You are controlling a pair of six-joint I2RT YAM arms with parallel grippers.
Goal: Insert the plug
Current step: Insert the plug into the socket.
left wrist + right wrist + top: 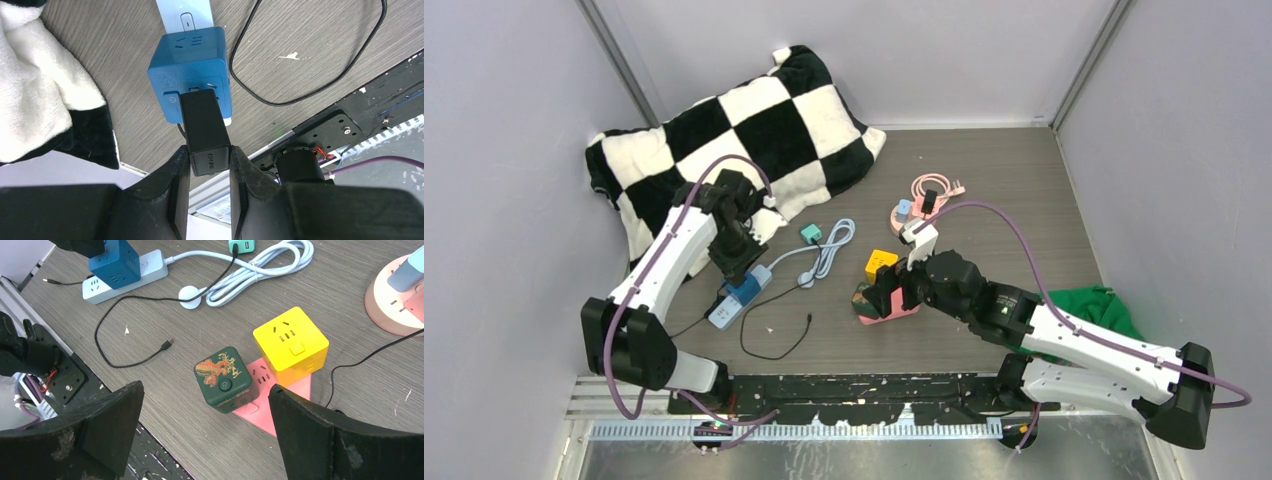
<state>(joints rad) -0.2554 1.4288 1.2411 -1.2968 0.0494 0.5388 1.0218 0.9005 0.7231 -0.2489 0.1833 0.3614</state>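
— What is seen from above?
— A grey wood-grain worktop [1024, 190] is enclosed by pale walls. A checked cushion [734, 150] is laid across its far left corner, and a green cloth [1104, 305] is bunched at the right edge. Near the left edge a blue socket cube [746, 288] is seated on a white power strip [722, 314], and the left gripper [744, 272] is positioned directly over it. Toward the middle, the right gripper [892, 292] is held above a dark green cube [867, 300] and a yellow cube [881, 264], both seated on a pink strip [902, 314].

— And from the left wrist?
— The black plug [202, 127] is clamped by its rear end between the two fingers [177, 170]. Its front end is set against the socket face of the blue socket cube, beside the power button; how deep the pins are seated cannot be told. A thin black cable [310, 90] is looped on the worktop just beside.

— From the right wrist?
— The fingers are spread fully apart and nothing is held. The dark green cube and the yellow cube are framed between them, side by side on the pink strip. Nearer the far edge, a coiled white cable [270, 265] and a round pink socket [390, 305] are seen.
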